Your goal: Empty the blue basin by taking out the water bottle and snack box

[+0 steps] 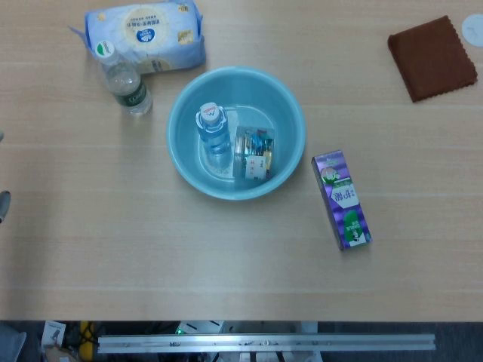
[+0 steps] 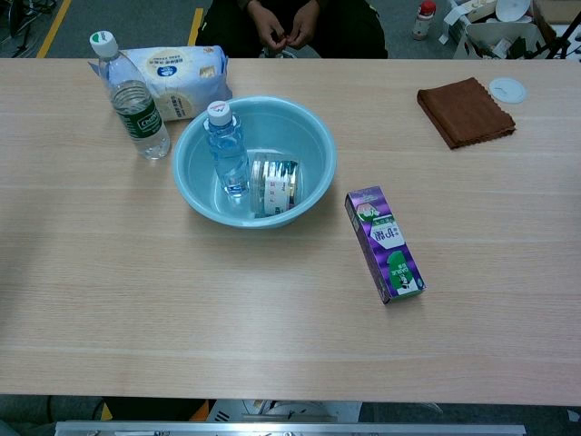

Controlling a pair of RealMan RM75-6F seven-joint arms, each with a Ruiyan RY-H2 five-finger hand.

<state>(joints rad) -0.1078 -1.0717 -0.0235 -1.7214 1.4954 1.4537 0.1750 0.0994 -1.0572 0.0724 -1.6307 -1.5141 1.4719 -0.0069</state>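
Neither hand shows plainly in the head or chest view, so you cannot tell how far the fingers are open or whether they hold anything; a grey sliver at the left edge of the head view is too small to identify. Reading from the left edge of the tabletop [image 2: 109,300]: a green-labelled bottle [image 2: 134,102] stands upright near the far left corner, with a pale soft packet [image 2: 182,77] just behind it. Next comes the blue basin [image 1: 181,162], set left of the table's middle and closer to the far edge than the near one. Both task objects are inside it, so nothing has been removed yet. The water bottle [image 2: 226,150] stands upright in the basin's left half, its long axis vertical and its white cap clear of the rim. The snack box [image 2: 272,186] lies on the basin floor just right of the bottle, below the rim, its long axis running roughly from near edge to far edge. Further right, a purple carton [image 2: 384,243] lies flat, apart from the basin, and a brown cloth [image 2: 465,111] sits towards the far right corner. Because the basin lies left of centre, your left arm is probably the nearer one, and the bottle's exposed neck suggests a grasp from above.
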